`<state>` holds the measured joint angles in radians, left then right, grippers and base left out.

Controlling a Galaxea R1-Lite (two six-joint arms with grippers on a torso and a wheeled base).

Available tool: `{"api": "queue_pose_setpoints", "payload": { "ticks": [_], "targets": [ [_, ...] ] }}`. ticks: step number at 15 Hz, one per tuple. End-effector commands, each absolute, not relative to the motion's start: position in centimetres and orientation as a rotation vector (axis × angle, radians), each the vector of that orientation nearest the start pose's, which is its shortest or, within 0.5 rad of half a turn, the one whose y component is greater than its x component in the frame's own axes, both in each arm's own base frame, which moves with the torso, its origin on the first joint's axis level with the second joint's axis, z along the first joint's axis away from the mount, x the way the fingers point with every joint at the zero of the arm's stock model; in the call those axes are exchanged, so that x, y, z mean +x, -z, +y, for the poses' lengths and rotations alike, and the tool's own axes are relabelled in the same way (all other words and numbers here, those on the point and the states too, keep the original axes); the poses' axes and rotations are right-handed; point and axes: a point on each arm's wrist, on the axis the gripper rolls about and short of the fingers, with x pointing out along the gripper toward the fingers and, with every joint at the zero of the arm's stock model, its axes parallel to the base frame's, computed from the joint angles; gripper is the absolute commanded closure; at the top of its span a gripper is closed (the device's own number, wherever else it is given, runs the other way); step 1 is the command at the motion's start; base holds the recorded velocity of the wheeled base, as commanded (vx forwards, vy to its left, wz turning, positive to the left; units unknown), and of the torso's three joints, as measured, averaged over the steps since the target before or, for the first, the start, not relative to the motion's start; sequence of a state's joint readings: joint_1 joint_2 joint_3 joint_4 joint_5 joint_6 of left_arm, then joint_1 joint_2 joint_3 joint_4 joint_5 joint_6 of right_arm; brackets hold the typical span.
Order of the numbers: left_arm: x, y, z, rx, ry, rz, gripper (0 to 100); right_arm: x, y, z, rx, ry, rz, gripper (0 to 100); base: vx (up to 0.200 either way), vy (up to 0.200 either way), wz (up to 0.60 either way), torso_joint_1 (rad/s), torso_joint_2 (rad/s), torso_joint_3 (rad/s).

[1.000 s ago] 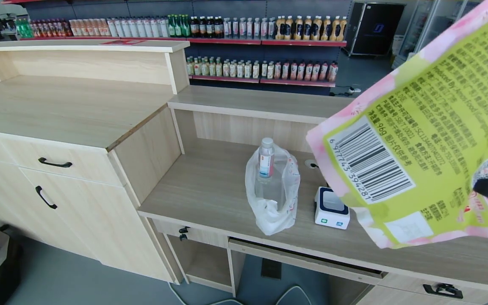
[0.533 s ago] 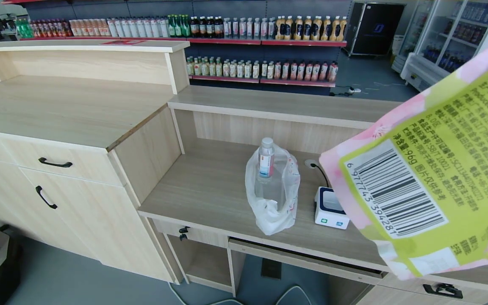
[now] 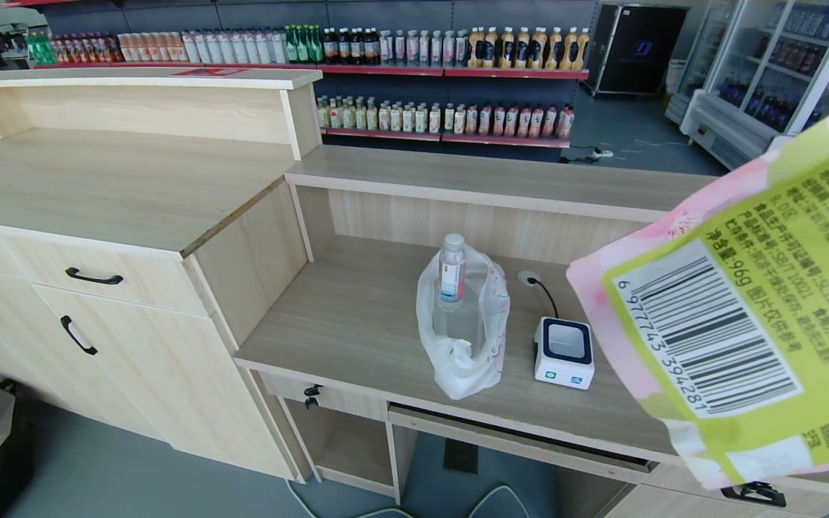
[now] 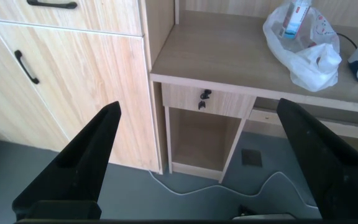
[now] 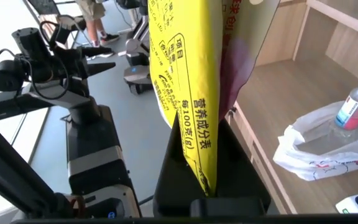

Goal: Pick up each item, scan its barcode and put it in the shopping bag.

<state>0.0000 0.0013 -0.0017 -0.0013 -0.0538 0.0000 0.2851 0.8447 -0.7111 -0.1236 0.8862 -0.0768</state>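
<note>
the snack pouch [image 3: 781,237], seemingly clamped by the right end effector [image 5: 207,127], should be turned barcode-down over the scanner [image 3: 563,351].

Bright, even indoor light; soft shadows on the counter [image 3: 357,316].

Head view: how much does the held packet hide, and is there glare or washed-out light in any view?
Head view: the snack packet, close to the lens, covers the right side; the barcode scanner and shopping bag are unobstructed and evenly lit. Right wrist view: daylight washes out the floor beyond the packet. Left wrist view: even light, no glare.
</note>
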Motion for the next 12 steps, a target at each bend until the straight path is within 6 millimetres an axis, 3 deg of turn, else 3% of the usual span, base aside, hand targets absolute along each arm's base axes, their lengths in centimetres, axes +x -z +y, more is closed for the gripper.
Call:
{"api": "queue_pose_setpoints", "payload": {
  "ticks": [1, 12],
  "targets": [
    [-2.28, -7.61, -0.12, 0.000, 0.054, -0.002, 0, 6.92, -27.39, 3.79, -0.070, -1.167, -0.039, 100, 0.000, 0.000, 0.00, 0.000, 0.00, 0.000],
    [-2.28, -7.61, -0.12, 0.000, 0.055, -0.002, 0, 6.89, -26.87, 3.71, -0.084, -1.157, -0.036, 100, 0.000, 0.000, 0.00, 0.000, 0.00, 0.000]
  ]
}}
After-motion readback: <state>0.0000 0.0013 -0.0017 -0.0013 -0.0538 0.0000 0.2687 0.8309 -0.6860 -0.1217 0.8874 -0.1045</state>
